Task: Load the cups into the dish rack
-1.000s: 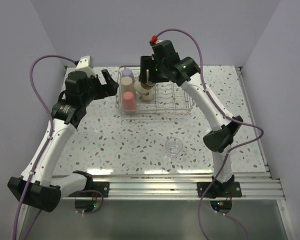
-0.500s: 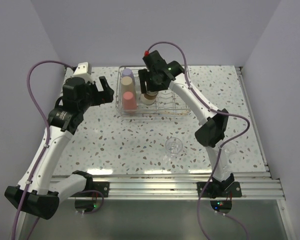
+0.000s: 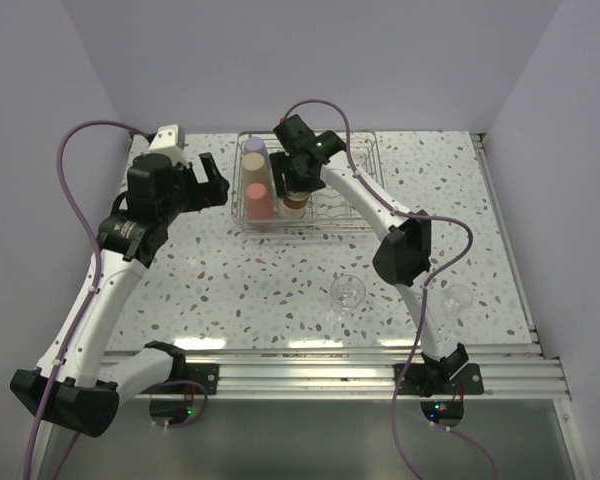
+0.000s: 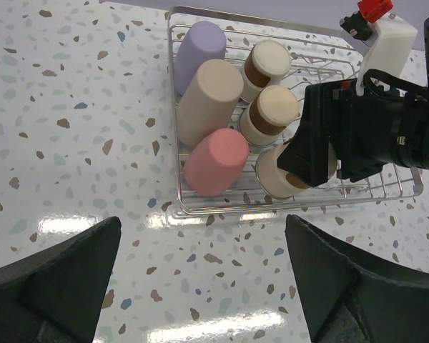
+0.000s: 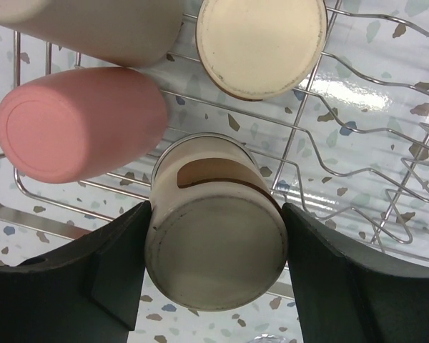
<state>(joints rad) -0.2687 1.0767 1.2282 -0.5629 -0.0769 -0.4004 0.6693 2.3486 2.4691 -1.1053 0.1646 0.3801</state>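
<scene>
The wire dish rack (image 3: 365,226) stands at the back centre. In it lie a lavender cup (image 4: 200,46), a tan cup (image 4: 209,93), a pink-red cup (image 4: 216,161) and two cream-and-brown cups (image 4: 268,61) (image 4: 275,107). My right gripper (image 3: 290,185) is shut on a third cream-and-brown cup (image 5: 214,264), holding it low over the rack's front wires (image 5: 357,143), beside the pink-red cup (image 5: 79,121). My left gripper (image 4: 204,286) is open and empty above the table, just left of the rack (image 4: 293,208). A clear cup (image 3: 347,292) stands on the table in front.
The speckled table (image 3: 230,280) ends in a metal rail at the near edge (image 3: 310,365). White walls close in at the left, back and right. A faint clear shape (image 3: 457,298) shows by the right arm's lower link; I cannot tell what it is.
My right gripper has moved down with the cream-and-brown cup, lowering it toward the rack's front. My left gripper drew back slightly left, then held still.
</scene>
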